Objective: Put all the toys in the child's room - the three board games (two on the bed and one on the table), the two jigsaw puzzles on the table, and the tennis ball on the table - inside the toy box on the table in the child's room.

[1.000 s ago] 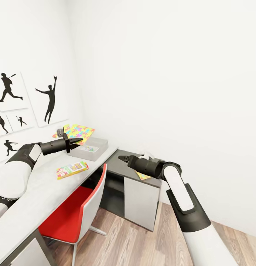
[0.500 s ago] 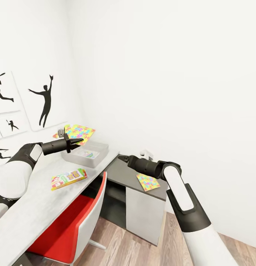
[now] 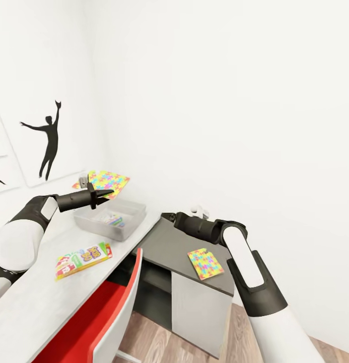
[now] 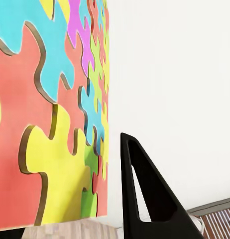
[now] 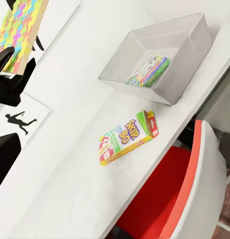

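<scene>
In the head view, the left claw (image 3: 96, 194) is clenched on one edge of a jigsaw puzzle (image 3: 108, 181), carrying the sheet tilted in the air just above the toy box (image 3: 131, 222); I judge it is held high so it can clear the rim before being lowered in. A game box (image 3: 112, 220) already lies inside the bin. Another board game (image 3: 82, 258) lies flat on the light table (image 3: 38, 297), near the bin, and the second jigsaw puzzle (image 3: 205, 263) lies on the dark corner section, just beside the right forearm. The right claw (image 3: 170, 219) points toward the bin, and I cannot tell whether it is released or clenched. Against the frame a second ago the whole picture has shifted: the wall silhouettes slide left and the second sheet comes out from behind the right arm, which is the camera turning, not the things moving.

In the left wrist view, the puzzle sheet (image 4: 50, 109) stands beside one black finger (image 4: 145, 199).

In the right wrist view, the bin (image 5: 187, 37), the game inside it (image 5: 147, 69), the loose game (image 5: 127, 137) and the red chair (image 5: 165, 199) show, with the held sheet (image 5: 20, 32) above.
</scene>
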### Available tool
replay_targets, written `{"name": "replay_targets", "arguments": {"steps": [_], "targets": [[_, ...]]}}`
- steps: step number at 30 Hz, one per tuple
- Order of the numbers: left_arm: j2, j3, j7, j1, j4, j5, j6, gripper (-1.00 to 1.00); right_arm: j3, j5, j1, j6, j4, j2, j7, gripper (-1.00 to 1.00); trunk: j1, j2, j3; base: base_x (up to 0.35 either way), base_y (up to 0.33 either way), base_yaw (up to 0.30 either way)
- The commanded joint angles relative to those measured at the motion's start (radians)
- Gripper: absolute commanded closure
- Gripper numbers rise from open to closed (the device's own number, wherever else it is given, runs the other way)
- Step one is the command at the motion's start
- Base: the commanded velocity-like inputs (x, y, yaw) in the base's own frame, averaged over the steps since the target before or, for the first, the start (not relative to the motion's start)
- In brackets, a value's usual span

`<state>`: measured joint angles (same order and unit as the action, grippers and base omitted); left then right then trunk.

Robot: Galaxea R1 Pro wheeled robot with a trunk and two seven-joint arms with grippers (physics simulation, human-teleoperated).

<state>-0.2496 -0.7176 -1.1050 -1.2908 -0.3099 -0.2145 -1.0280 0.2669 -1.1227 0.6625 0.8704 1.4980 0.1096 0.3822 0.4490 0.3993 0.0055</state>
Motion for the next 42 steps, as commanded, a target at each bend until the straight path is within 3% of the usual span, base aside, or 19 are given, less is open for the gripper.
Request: {"name": "replay_targets", "arguments": {"steps": [1, 11, 15, 21, 28, 42], "targets": [[-0.001, -0.008, -0.003, -0.001, 0.001, -0.009, -0.007, 1.0, 0.0, -0.009, 0.001, 0.001, 0.001, 0.0, 0.011, -1.0, 0.001, 0.001, 0.0, 0.335, 0.0, 0.0], [-0.014, -0.011, 0.019, 0.021, 0.007, -0.005, -0.017, 1.0, 0.001, -0.01, 0.001, 0.004, -0.002, 0.002, 0.019, -1.0, 0.001, 0.001, 0.0, 0.213, -0.009, 0.0], [-0.027, -0.012, 0.022, 0.046, 0.025, -0.002, -0.016, 1.0, 0.002, -0.013, 0.002, 0.004, -0.001, 0.01, 0.072, -1.0, 0.001, 0.001, 0.0, 0.021, -0.002, 0.0], [-0.043, -0.014, 0.102, 0.052, 0.1, 0.002, -0.013, 1.0, 0.009, -0.018, 0.002, 0.014, 0.0, 0.064, 0.197, -1.0, 0.001, 0.001, 0.0, 0.004, 0.0, 0.0], [-0.049, -0.04, 0.139, 0.054, 0.11, 0.002, -0.013, 1.0, 0.025, -0.021, 0.002, 0.013, 0.002, 0.065, 0.215, -1.0, 0.001, 0.001, 0.0, 0.0, 0.0, 0.0], [-0.062, -0.042, 0.141, 0.056, 0.11, 0.001, -0.008, 1.0, 0.031, -0.023, 0.002, 0.015, 0.001, 0.065, 0.216, -1.0, 0.001, 0.001, 0.0, 0.105, 0.0, 0.0]]}}
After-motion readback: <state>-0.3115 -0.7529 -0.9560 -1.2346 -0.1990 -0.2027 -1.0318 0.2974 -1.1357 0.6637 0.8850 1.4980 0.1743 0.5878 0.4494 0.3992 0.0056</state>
